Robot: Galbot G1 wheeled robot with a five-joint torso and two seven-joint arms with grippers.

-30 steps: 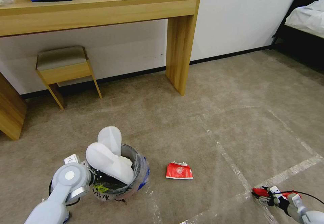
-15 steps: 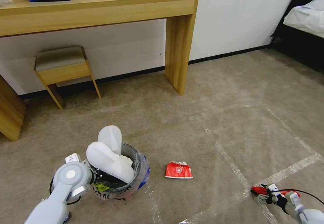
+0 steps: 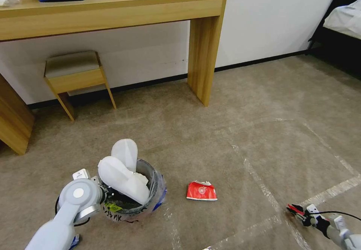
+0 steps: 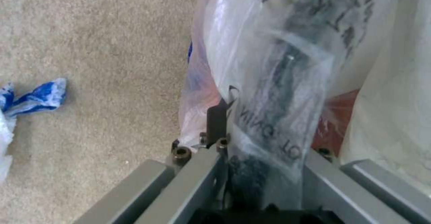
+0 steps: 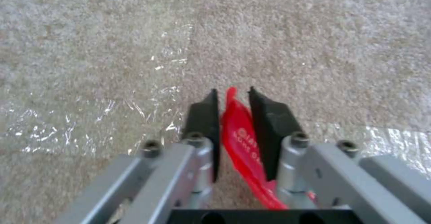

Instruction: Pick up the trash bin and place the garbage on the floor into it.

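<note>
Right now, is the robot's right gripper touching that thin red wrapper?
Touching. In the right wrist view, the right gripper has its two black fingers pressed on either side of the thin red wrapper, above the beige carpet floor.

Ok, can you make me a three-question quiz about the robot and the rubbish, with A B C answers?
1. Where is the squashed red carton?
A. on the floor beside the trash bin
B. on the desk
C. on the stool

2. How many white slipper soles stick out of the bin?
A. none
B. two
C. five

3. What is the right gripper doing?
A. open, holding nothing
B. shut on a red wrapper
C. holding a cup

Answers:
1 A, it lies on the carpet to the bin's right.
2 B, two white soles rise above the rim.
3 B, the wrapper sits pinched between its fingers, while the left gripper grips the bin's rim.
</note>
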